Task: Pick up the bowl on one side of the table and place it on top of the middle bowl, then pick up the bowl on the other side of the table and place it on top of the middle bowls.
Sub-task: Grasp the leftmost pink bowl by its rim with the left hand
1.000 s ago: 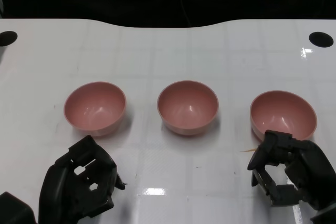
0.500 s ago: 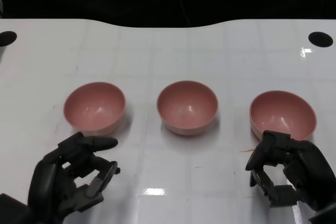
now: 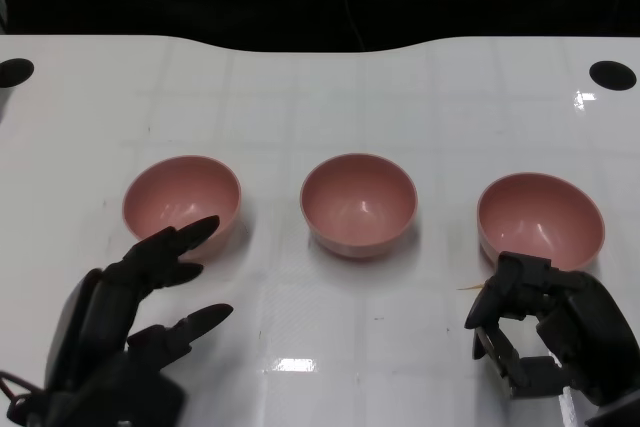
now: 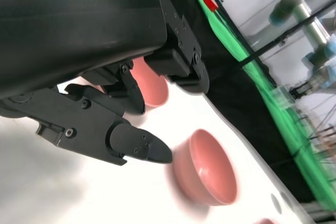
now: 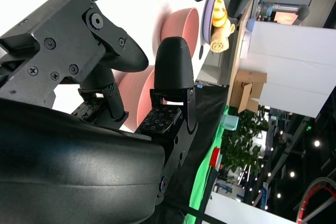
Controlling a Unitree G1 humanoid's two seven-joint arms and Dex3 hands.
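Three pink bowls stand in a row on the white table (image 3: pixel 320 97): the left bowl (image 3: pixel 181 202), the middle bowl (image 3: pixel 358 202) and the right bowl (image 3: pixel 540 219). My left hand (image 3: pixel 140 322) is just in front of the left bowl with its fingers spread wide; the upper fingertips reach the bowl's near rim and it holds nothing. The left wrist view shows its fingers (image 4: pixel 136 145) apart, the left bowl (image 4: pixel 152 85) behind them and the middle bowl (image 4: pixel 207 169) beyond. My right hand (image 3: pixel 550 332) sits in front of the right bowl, fingers curled in, empty. The right bowl (image 5: pixel 144 103) shows behind its fingers.
Two black round holes mark the far corners of the table, one on the left (image 3: pixel 16 72) and one on the right (image 3: pixel 611 74). A dark gap runs beyond the far edge. A small tan scrap (image 3: pixel 470 287) lies near the right bowl.
My left hand has uncurled and spread its fingers, reaching forward to the left bowl's near rim. The right hand and all three bowls have stayed put.
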